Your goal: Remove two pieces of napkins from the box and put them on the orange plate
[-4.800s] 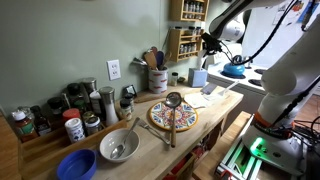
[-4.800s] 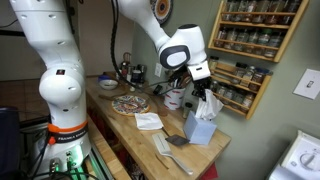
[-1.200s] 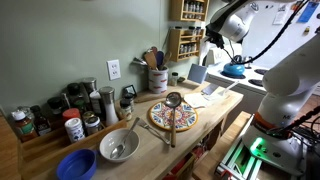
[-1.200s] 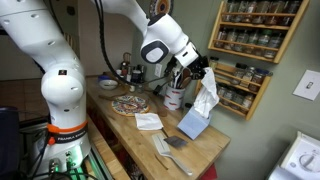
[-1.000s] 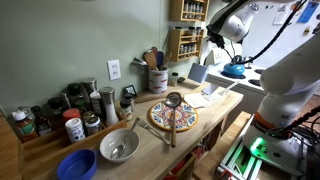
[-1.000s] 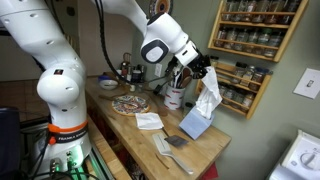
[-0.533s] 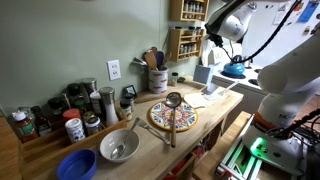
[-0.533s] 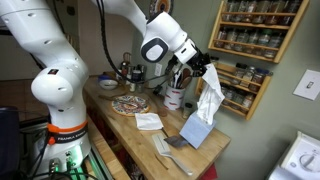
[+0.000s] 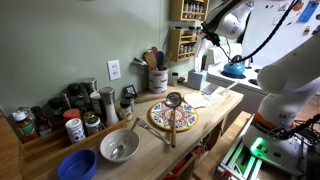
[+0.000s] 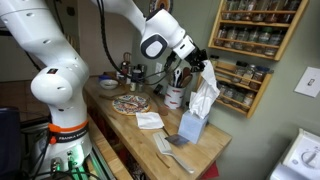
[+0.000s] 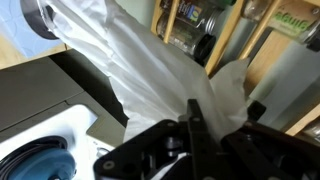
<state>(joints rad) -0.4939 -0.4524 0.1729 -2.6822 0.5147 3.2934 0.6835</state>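
My gripper (image 10: 198,67) is shut on a white napkin (image 10: 203,96) that hangs from it down into the blue napkin box (image 10: 192,127) on the counter. In an exterior view the gripper (image 9: 207,39) is high above the box (image 9: 197,78). The wrist view shows the napkin (image 11: 150,60) pinched between my dark fingers (image 11: 195,125), with the gripper (image 11: 222,122) closed on it. The orange patterned plate (image 9: 178,121) lies mid-counter with a ladle (image 9: 172,104) across it; it also shows in an exterior view (image 10: 130,103). Another napkin (image 10: 149,121) lies flat on the counter between plate and box.
A spice rack (image 10: 250,45) hangs on the wall behind the box. A utensil crock (image 9: 157,77) stands by the wall. A white bowl (image 9: 119,146), a blue bowl (image 9: 76,165) and several jars (image 9: 70,115) fill one end of the counter. A spatula (image 10: 172,152) lies near the counter's end.
The box was tilted and lifted by the pulled napkin; it now stands upright on the counter. The gripper still holds the napkin, slightly higher.
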